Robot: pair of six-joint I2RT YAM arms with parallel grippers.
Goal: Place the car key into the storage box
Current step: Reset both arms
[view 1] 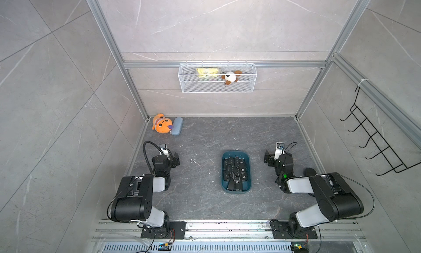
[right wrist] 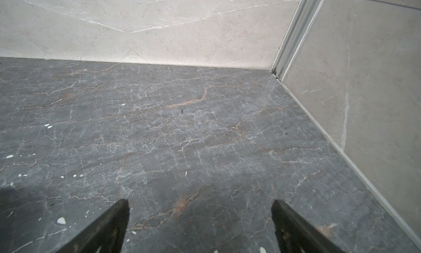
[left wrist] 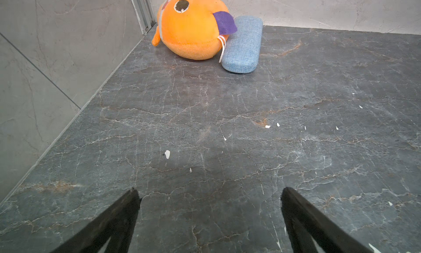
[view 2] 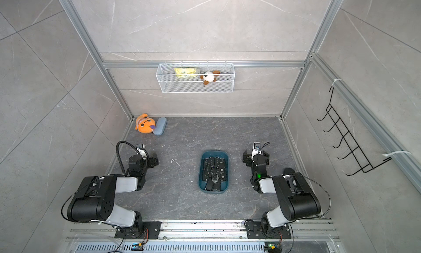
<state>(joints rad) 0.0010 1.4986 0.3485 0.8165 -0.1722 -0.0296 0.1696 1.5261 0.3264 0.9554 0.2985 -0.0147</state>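
- Orange round plush toy (view 1: 160,123) is lying in the far left corner of the dark grey marble-look tabletop (view 1: 205,201), touching the pale blue fabric oblong case (view 1: 177,126). Both are sitting well apart from the work and blocking nothing.
- Left gripper (left wrist: 209,191) is hovering low over bare tabletop with jaws spread wide, holding nothing.
- White wire-mesh basket (view 1: 217,86) is hanging on the back wall, carrying a yellow packet (view 1: 207,73) and a small brown-and-white plush (view 1: 230,76). It is off the table and not in the way.
- Dark teal plastic storage box (view 1: 236,153) is sitting mid-table between the two arms, apart from both. Black car key fobs (view 1: 235,172) are lying piled inside it, covering most of its floor.
- Step, as a judgement: no loose key is showing on the open tabletop in either top view, so the placing is looking done, or the arms are idling between picks. The next move is calling for finding a key outside the box before any reach.
- Right gripper (right wrist: 200,202) is hovering over bare tabletop near the right wall with jaws spread wide, holding nothing.
- Dark rounded shape (view 1: 310,172) is showing just behind the right arm. Cannot tell whether it is a key, an arm part or a shadow, so it is worth checking first.
- Black wire hook rack (view 1: 376,147) is hanging on the right wall, clear of both arms.
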